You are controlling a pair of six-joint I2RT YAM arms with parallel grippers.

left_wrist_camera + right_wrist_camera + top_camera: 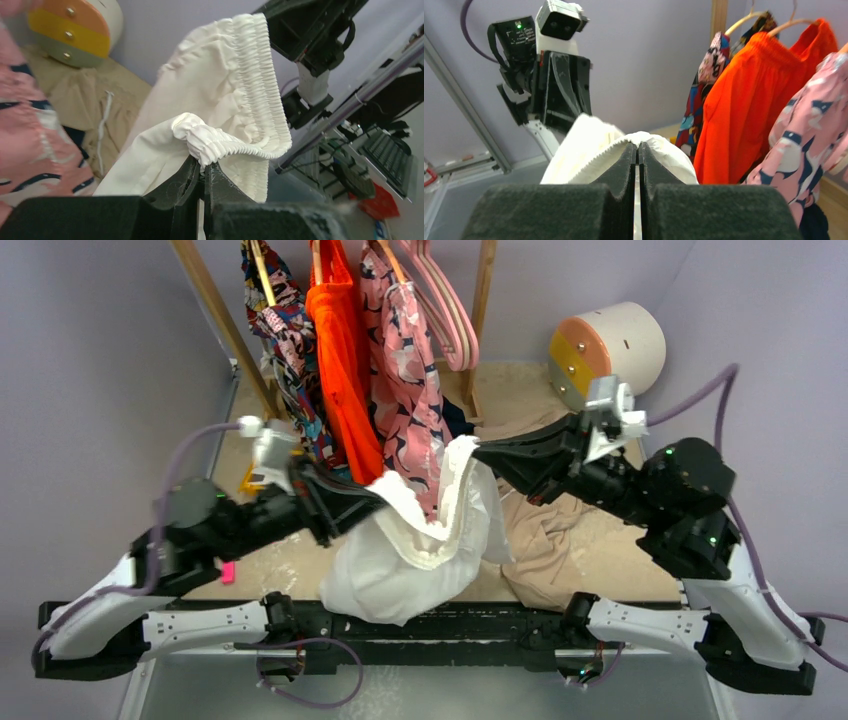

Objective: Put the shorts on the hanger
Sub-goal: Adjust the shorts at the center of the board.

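Observation:
The white shorts [420,550] hang in the air above the table's near edge, stretched by the gathered waistband between my two grippers. My left gripper [385,490] is shut on a bunched fold of the waistband [225,85], its tips [204,167] pinching the elastic. My right gripper [475,452] is shut on the other side of the waistband [584,145], its tips [638,146] closed on the fabric. Empty pink hangers [452,310] hang on the rack at the back, above and behind the shorts, apart from both grippers.
The wooden rack [215,315] holds a patterned dark garment [285,330], an orange garment [340,370] and a pink patterned garment [410,390] right behind the shorts. A tan garment [545,540] lies on the table. A white cylinder with orange and yellow face [605,350] sits back right.

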